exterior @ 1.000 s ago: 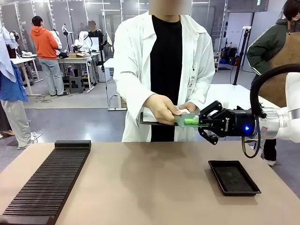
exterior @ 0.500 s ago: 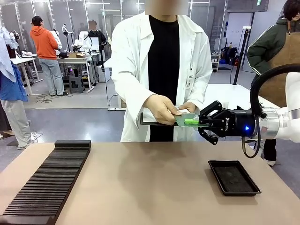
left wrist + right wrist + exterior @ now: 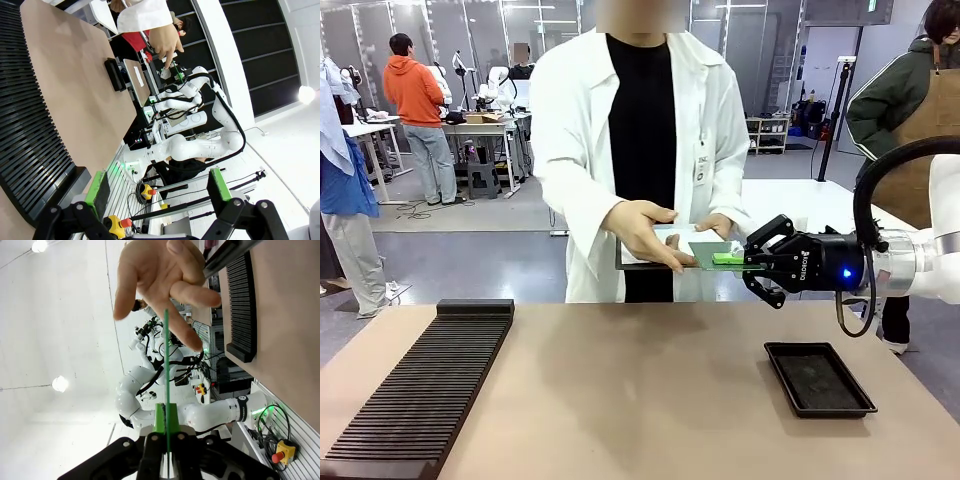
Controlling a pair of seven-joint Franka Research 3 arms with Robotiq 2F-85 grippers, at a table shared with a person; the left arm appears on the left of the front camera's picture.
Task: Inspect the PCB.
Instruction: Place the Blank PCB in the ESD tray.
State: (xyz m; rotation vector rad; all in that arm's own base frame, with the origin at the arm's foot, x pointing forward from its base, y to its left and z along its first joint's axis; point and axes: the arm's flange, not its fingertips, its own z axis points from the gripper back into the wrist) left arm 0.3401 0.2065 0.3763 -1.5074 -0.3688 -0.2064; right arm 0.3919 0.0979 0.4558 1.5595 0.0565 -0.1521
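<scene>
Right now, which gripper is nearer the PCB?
Right. The right gripper is shut on the edge of the PCB; the left gripper hangs open by the slotted black rack, well away.

light: bright, even, from overhead | glare: round lamps bloom white in both wrist views | shadows: faint, soft on desk | focus: front view sharp | distortion: wrist views bend toward edges
</scene>
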